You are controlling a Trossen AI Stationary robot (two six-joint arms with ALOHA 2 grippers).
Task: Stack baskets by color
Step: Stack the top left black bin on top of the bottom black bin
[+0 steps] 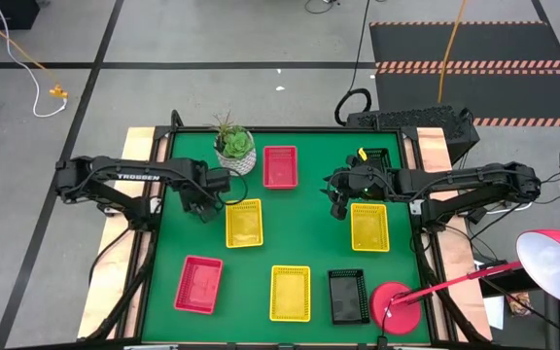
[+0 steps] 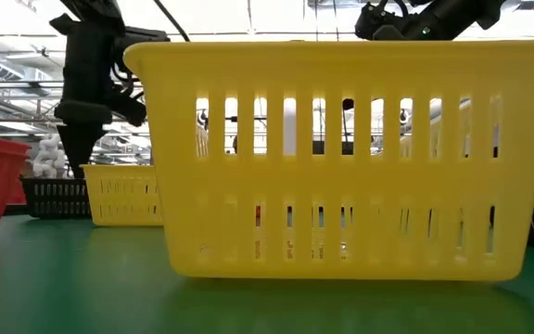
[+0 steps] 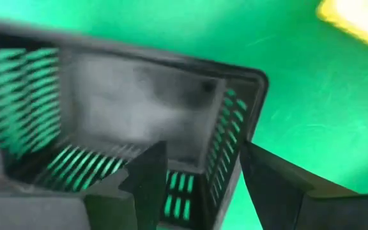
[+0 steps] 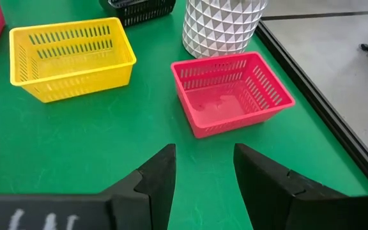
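Observation:
Over the table's left side my left gripper points down, half open, at the wall of a black basket that rests on the green table. One finger stands inside the basket near a corner, the other outside its wall. The wall seems to keep them from closing further. My right gripper hangs open above the table's middle right, with nothing between its fingers. Ahead of it on the table rest a red basket and a yellow basket.
More baskets rest on the table: yellow, yellow, red, black, and black at the far right. A white plant pot stands at the far edge, a red lamp base at the near right corner.

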